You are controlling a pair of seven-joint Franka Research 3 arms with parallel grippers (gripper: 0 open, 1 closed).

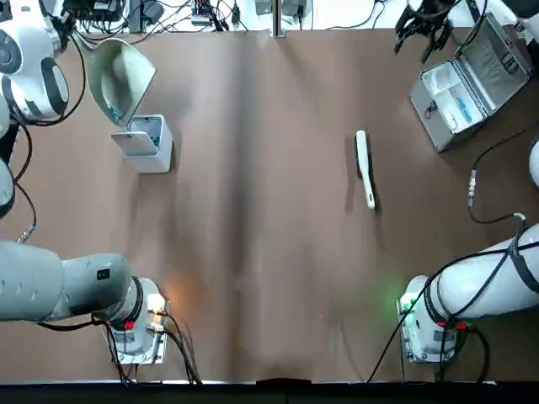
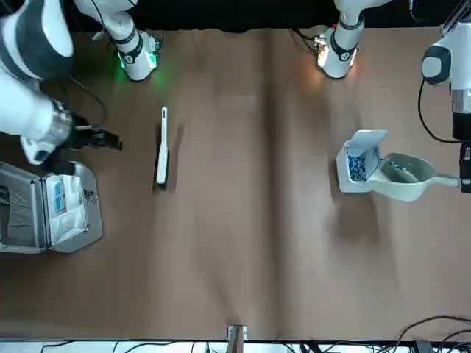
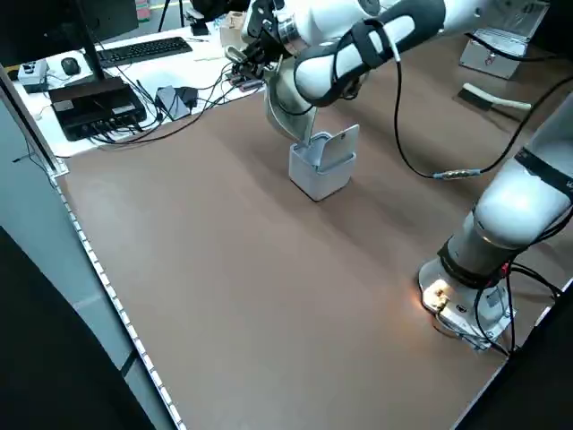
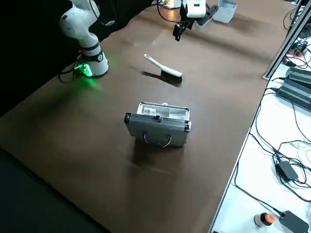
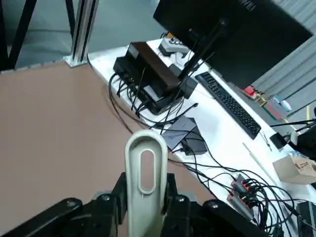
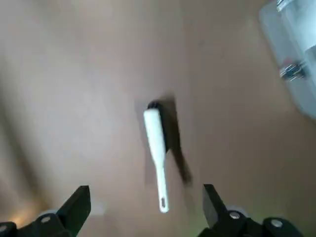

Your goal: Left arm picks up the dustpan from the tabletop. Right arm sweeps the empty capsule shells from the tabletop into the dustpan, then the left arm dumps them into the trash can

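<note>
- Dustpan (image 1: 118,77): you have 1, held tilted in the upper left of the top view, its mouth right over the open bin.
- Left gripper (image 5: 143,197) is clamped on the dustpan's handle, which stands between its 2 fingers in the left wrist view.
- Trash can (image 1: 149,143): 1, lid flipped up, standing on the table (image 1: 269,219) just below the dustpan in the top view. In the front view you can see a cluster of small blue capsule shells (image 2: 357,166) inside it; they are too small to count.
- Brush (image 1: 365,167): 1, lying flat at centre right of the top view, touched by neither arm.
- Right gripper (image 6: 148,210) hovers well above the brush, its 2 fingers spread wide and holding nothing.
- Silver case (image 1: 470,80): 1, lid open, in the upper right corner of the top view.
</note>
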